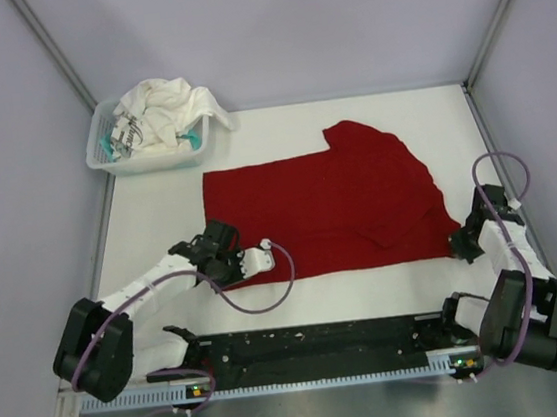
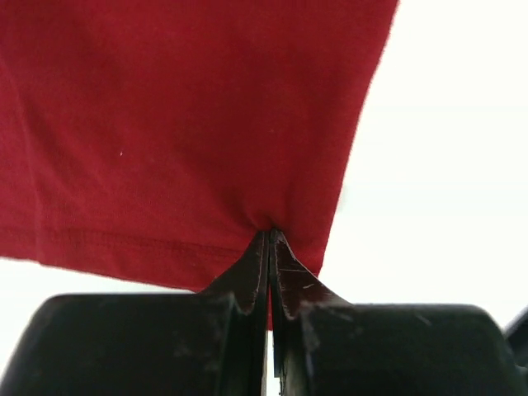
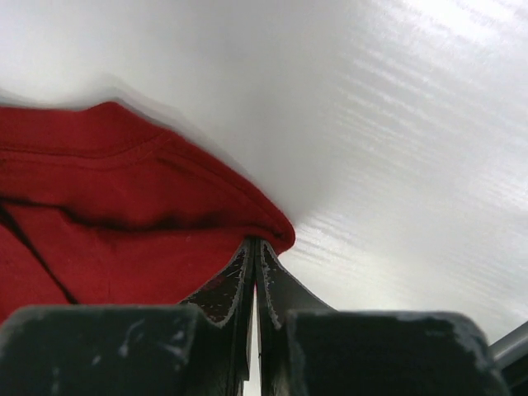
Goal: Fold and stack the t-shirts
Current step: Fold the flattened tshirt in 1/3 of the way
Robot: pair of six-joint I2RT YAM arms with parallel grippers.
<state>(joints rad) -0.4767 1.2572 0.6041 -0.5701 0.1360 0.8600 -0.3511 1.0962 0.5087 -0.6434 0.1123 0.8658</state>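
Both near corners of the red t-shirt (image 1: 339, 207) pinched; folding judged barely begun.
Nearest, at 7 o'clock of the cloth, the left gripper (image 2: 271, 235) is seen closed tight on the hem beside the corner; at 4 o'clock the right gripper (image 3: 254, 243) is clamped on a doubled, seamed edge. The shirt is spread on the table (image 1: 159, 222), one sleeve out toward 1 o'clock; no finished fold can be made out. Farther, at 11 o'clock, the white t-shirt (image 1: 169, 108) is seen crumpled in the basket (image 1: 143, 166), so both folds and the stack are judged outstanding. The pinches are confirmed only by the wrist views; the basket and overall layout are given only by the top view.
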